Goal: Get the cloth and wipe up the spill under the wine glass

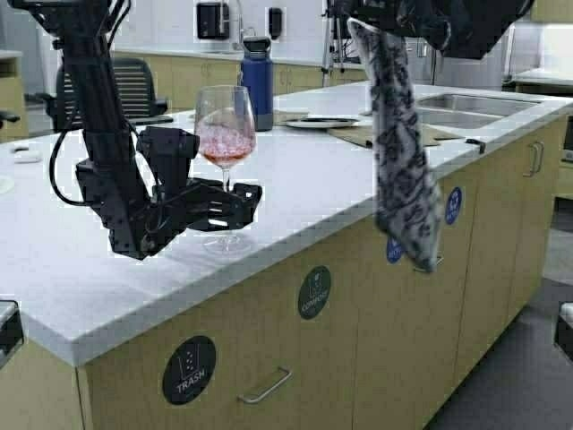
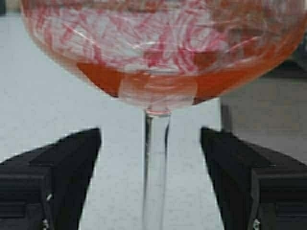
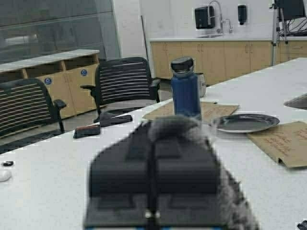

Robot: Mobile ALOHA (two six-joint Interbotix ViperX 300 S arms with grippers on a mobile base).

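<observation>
From the high view, my left gripper [image 1: 235, 204] sits low over the white worktop [image 1: 89, 269], at the stem of the one tall clear wine glass [image 1: 225, 134] holding pinkish-red liquid. My right gripper [image 1: 363, 27] hangs high above the worktop's front edge, gripping the top of the one long limp cloth [image 1: 403, 170], white with a dark floral pattern, which dangles down past the cabinet fronts. I count one dark blue bottle [image 1: 257, 82] behind the glass, one dark round plate [image 1: 318, 122] and two sink basins [image 1: 474, 106]. In the left wrist view, my two black fingers [image 2: 62, 177] stand released on either side of the thin stem [image 2: 156, 167], touching nothing. I judge the risks this way: closing off-centre could tip the top-heavy glass and spill more, and the swinging cloth could brush it. In the right wrist view, my fingers [image 3: 153, 167] are clenched on the cloth, a grey fuzz of fabric showing behind them; if that pinch is shallow, the cloth might slip free. Two black chairs [image 3: 125, 84] stand beyond the worktop.
</observation>
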